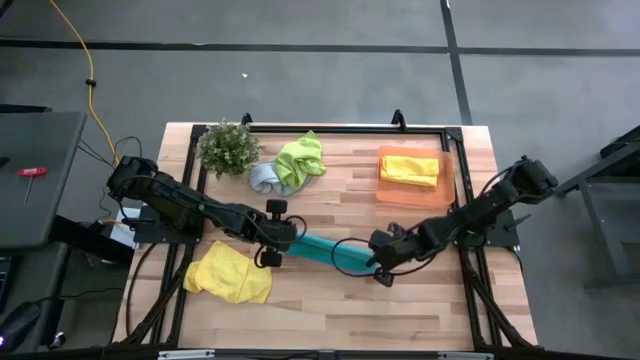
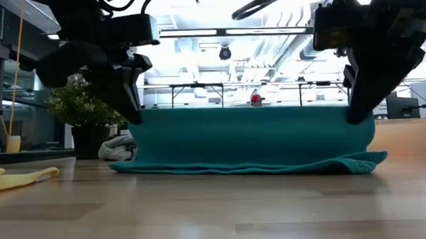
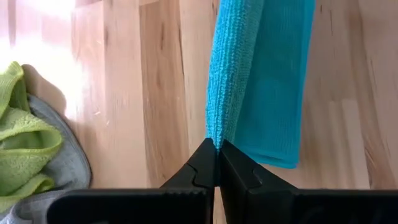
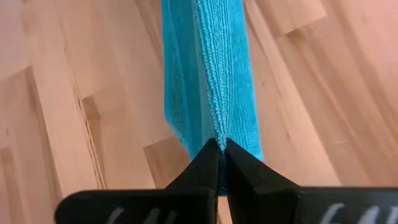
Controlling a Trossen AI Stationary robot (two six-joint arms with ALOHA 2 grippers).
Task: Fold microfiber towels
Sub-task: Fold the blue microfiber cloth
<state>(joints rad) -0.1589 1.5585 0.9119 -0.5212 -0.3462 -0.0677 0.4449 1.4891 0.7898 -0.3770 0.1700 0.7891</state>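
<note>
I count five towels: two yellow, one on the orange tray (image 1: 408, 190) and one (image 1: 230, 272) loose at the table's front left, a lime green one (image 1: 302, 158) on a grey one (image 1: 264, 178), and the teal towel (image 2: 253, 138). Both arms reach inward to mid-table. The left gripper (image 3: 217, 148) and right gripper (image 4: 221, 144) each pinch a corner of the teal towel, holding its top edge taut and raised while its lower edge drapes on the wood.

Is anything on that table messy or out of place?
Slightly. A lime green towel lies crumpled over a grey-blue towel beside the plant, and a yellow towel sits rumpled near the front edge. Nothing looks damaged.
</note>
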